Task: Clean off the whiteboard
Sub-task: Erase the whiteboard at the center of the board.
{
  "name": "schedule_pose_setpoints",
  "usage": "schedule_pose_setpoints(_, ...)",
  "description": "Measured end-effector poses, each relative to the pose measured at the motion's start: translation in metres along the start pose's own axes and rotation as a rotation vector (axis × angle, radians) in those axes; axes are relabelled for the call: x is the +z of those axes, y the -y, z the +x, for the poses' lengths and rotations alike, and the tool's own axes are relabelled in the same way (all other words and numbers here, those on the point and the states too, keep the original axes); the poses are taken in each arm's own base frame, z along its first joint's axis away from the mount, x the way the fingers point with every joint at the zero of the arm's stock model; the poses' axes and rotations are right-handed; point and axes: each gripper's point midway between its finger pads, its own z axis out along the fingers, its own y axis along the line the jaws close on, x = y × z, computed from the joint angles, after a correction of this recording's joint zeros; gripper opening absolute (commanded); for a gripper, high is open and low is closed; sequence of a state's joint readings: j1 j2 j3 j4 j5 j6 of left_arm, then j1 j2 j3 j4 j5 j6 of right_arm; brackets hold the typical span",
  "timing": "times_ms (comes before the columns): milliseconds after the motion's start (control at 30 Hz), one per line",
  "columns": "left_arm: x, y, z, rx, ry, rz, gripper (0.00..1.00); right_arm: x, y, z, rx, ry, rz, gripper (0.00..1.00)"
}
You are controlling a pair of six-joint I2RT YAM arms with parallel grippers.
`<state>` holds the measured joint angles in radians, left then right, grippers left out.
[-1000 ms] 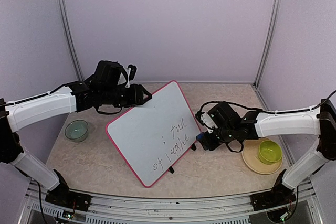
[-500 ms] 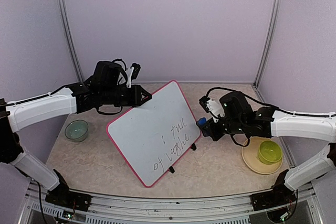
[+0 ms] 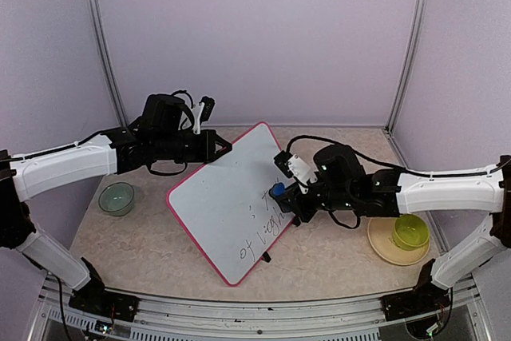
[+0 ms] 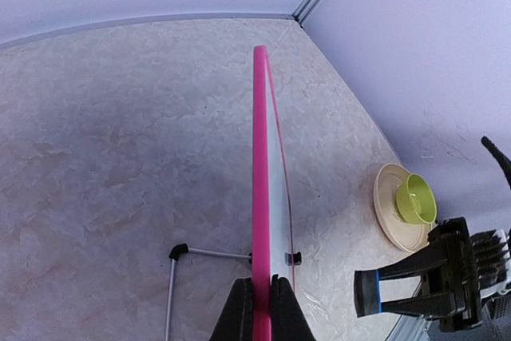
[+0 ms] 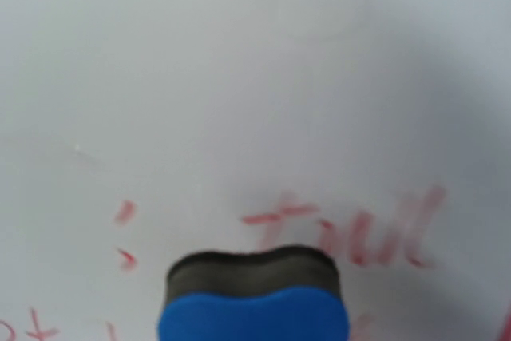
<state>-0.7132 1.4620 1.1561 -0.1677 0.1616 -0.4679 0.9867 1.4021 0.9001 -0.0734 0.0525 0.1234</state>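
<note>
Whiteboard (image 3: pixel 227 197): stands tilted at the middle of the table (image 3: pixel 144 253), handwriting (image 5: pixel 351 237) on its lower half unerased. Left gripper (image 4: pixel 261 293): I have it pinched tight on the board's upper rim, to brace it against wiping, I judge; the arm reaches in from the left. Right gripper (image 3: pixel 289 197): clamped on a blue eraser (image 5: pixel 254 301), felt facing the script, contact unclear; the forearm is stretched across from the right.

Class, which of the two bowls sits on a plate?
The lime-green bowl on the right: it sits on a tan plate, while the teal bowl at left rests directly on the table.
</note>
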Motion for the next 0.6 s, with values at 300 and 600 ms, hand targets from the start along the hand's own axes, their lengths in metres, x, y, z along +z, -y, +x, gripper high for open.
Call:
schedule_pose_setpoints(300,0.0,0.0,0.001,-0.008,0.01,0.005,0.0,0.038,-0.02,-0.006,-0.029,-0.008,-0.032,0.0)
schedule_pose_setpoints(600,0.0,0.003,0.002,-0.009,0.015,0.003,0.0,0.053,-0.041,0.005,-0.019,-0.046,-0.081,0.0)
